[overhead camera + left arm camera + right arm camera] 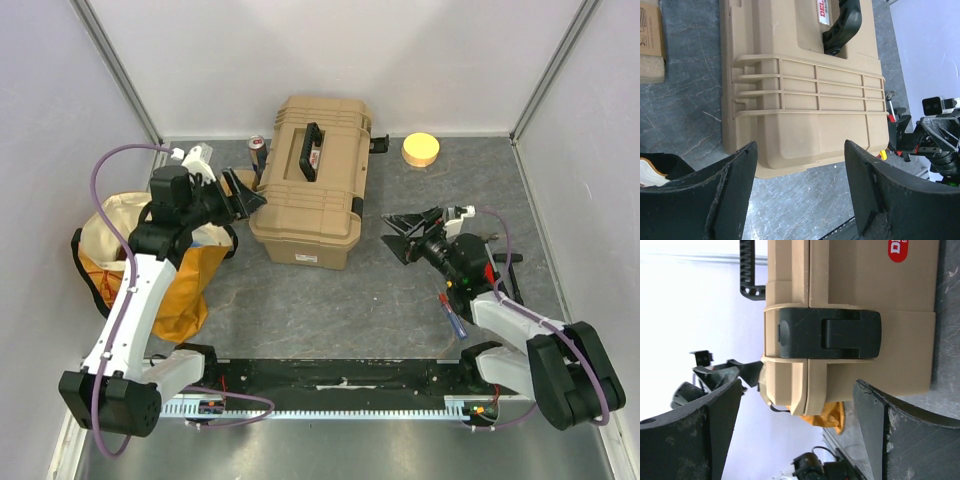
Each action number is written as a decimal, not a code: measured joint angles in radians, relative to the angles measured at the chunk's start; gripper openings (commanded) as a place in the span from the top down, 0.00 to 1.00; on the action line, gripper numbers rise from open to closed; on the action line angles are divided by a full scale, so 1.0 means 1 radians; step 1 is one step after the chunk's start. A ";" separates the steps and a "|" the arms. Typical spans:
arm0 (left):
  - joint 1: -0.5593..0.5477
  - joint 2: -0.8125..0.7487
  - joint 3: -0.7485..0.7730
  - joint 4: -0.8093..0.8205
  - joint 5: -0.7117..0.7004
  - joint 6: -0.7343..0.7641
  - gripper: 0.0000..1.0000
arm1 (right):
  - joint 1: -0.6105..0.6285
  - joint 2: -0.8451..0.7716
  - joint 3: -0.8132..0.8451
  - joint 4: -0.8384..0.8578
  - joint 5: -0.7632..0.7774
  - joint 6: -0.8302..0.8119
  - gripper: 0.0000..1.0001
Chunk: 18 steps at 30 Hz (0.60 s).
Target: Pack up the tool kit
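Tan plastic toolbox [312, 185]: closed, black latch [829, 333] fastened, standing mid-way back on grey table [330, 310].
Left gripper [250, 193]: fingers wide apart, empty, beside toolbox.
Right gripper [393, 235]: fingers wide apart, empty, facing latch.

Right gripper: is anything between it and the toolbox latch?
Nothing: top view shows bare table between right gripper and toolbox; its wrist view sees the latch unblocked.

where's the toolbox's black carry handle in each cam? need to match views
Top external: black carry handle sits upper middle, on the lid of the tan toolbox.
Left wrist: handle at top right, cut off by the upper edge.
Right wrist: handle at top left, seen side-on, standing off the lid, partly cut off.
Shared landmark: the tan toolbox, in all three views.
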 measured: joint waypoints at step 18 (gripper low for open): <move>-0.024 0.061 -0.069 0.083 -0.009 -0.026 0.24 | 0.053 0.328 -0.098 0.513 0.076 0.336 0.02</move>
